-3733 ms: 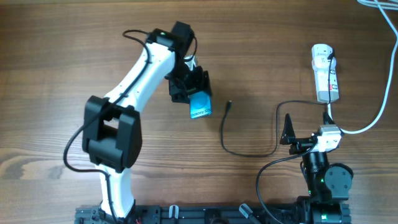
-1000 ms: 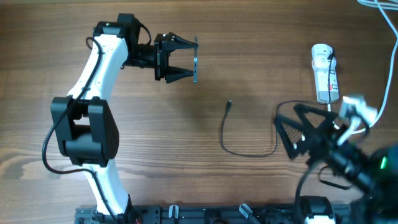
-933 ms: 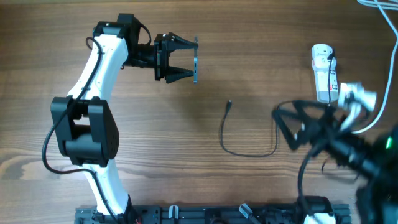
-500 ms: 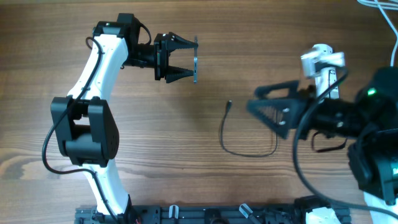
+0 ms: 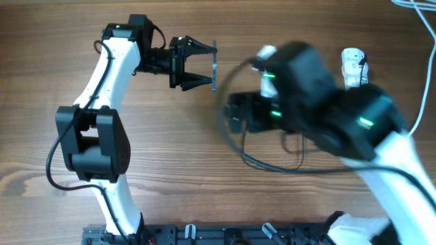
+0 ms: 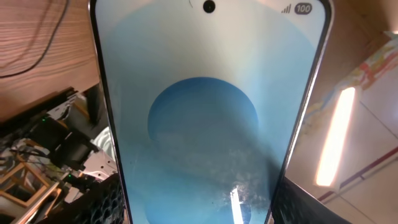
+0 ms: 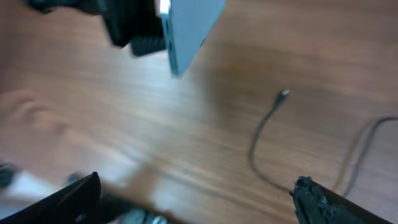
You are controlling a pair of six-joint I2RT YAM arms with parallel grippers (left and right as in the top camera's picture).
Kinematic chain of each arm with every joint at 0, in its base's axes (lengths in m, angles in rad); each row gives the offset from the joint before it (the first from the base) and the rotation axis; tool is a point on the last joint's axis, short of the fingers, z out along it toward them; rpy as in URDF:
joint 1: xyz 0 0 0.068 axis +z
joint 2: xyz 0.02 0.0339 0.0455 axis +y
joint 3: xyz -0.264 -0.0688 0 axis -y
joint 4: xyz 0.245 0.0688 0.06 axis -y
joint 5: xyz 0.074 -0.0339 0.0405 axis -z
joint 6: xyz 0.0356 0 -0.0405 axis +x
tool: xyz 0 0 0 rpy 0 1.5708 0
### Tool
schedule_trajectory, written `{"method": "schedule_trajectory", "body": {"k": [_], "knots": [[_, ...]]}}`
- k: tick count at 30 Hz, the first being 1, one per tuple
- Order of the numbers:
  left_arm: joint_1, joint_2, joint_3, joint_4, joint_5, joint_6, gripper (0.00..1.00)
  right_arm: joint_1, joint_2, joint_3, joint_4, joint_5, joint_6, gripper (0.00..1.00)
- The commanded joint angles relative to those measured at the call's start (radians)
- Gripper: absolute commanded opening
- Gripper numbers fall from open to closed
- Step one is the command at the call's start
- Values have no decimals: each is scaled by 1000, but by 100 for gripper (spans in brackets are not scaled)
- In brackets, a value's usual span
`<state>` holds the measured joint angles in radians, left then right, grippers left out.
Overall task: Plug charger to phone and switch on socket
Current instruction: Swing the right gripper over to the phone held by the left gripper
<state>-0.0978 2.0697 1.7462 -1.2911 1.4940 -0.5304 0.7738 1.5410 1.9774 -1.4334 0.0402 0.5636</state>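
My left gripper [image 5: 203,65] is shut on the phone [image 5: 214,65] and holds it raised on edge at the upper middle of the table. In the left wrist view the phone's light blue screen [image 6: 205,112] fills the frame between my fingers [image 6: 199,208]. The charger, a thin black cable [image 5: 271,167], lies curved on the table; its connector tip [image 7: 284,93] lies free on the wood. My right gripper [image 5: 237,117] is blurred, over the cable's tip end, open and empty [image 7: 199,205]. The right wrist view shows the held phone [image 7: 186,28]. The white socket [image 5: 353,64] lies at the upper right, partly hidden by my right arm.
The socket's white lead [image 5: 426,27] runs off at the right edge. My right arm [image 5: 340,122] spans the table's middle right. The arm-base rail [image 5: 225,235] runs along the front edge.
My right arm has swung from the lower right up and to the left, over the cable. My left arm has held still with the phone for the last second.
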Motion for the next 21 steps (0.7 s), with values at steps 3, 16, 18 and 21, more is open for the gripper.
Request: {"method": "schedule_trajectory", "body": {"k": [3, 16, 18, 21], "knots": [[-3, -35, 21, 0, 16, -13, 68, 100, 132, 80, 51, 261, 70, 99], [-3, -35, 21, 19, 16, -117, 68, 151, 205, 79, 140, 397, 195, 81], [-3, -35, 21, 19, 16, -133, 68, 151, 220, 79, 149, 396, 186, 80], [-3, -35, 21, 19, 16, -133, 68, 151, 250, 79, 154, 398, 145, 79]]}}
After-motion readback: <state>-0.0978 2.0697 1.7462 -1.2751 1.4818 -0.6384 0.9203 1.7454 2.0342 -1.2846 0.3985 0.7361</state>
